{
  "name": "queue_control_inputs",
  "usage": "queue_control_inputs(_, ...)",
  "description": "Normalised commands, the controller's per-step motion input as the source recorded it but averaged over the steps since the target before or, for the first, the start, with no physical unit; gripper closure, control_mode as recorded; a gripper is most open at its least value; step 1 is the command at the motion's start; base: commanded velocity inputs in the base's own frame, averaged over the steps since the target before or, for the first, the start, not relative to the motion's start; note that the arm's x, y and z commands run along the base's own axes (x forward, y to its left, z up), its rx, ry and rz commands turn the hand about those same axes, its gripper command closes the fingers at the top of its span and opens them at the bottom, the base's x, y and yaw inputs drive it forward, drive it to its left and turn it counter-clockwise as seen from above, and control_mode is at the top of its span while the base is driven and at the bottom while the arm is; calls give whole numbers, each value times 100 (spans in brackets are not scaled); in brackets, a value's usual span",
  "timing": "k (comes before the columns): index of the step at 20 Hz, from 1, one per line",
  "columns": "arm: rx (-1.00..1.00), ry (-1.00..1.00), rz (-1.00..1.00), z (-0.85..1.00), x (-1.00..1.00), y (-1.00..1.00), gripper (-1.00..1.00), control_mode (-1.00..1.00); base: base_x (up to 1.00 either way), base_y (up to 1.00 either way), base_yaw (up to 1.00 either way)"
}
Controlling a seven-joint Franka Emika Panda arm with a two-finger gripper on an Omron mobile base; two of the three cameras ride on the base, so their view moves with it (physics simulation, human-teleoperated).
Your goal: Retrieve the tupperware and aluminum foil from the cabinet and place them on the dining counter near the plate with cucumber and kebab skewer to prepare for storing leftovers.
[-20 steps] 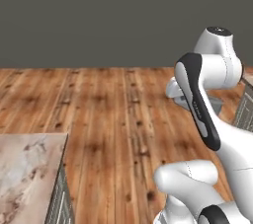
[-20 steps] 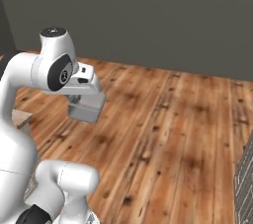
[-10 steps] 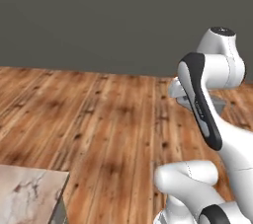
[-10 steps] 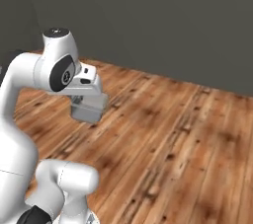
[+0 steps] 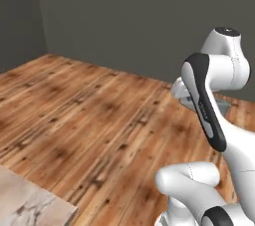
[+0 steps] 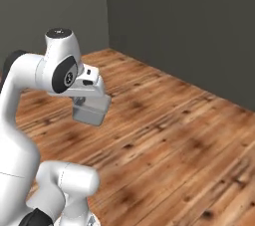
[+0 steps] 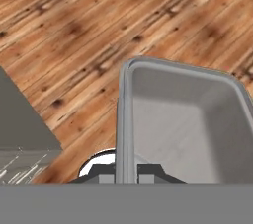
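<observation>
The tupperware, a pale grey open tub, hangs from the gripper, whose jaws are clamped together on its rim wall at about 6 o'clock in the hand view; in the right base view the tub rides just under the wrist, well above the wooden floor. A corner of pink-brown marbled top, probably the dining counter, shows at 7 o'clock in the left base view. I judge this the carrying step: next, bring the base to the counter near the plate, then lower and release the tub.
</observation>
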Motion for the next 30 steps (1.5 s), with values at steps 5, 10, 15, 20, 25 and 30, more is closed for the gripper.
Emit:
queue_control_inputs(5,0,0,0,0,0,0,100,100,100,0,64)
queue_control_inputs(10,0,0,0,0,0,0,100,100,100,0,65)
queue_control_inputs(15,0,0,0,0,0,0,100,100,100,-2,64)
queue_control_inputs(20,0,0,0,0,0,0,100,100,100,-19,59)
queue_control_inputs(25,0,0,0,0,0,0,100,100,100,-38,52)
queue_control_inputs(30,0,0,0,0,0,0,100,100,100,-46,50)
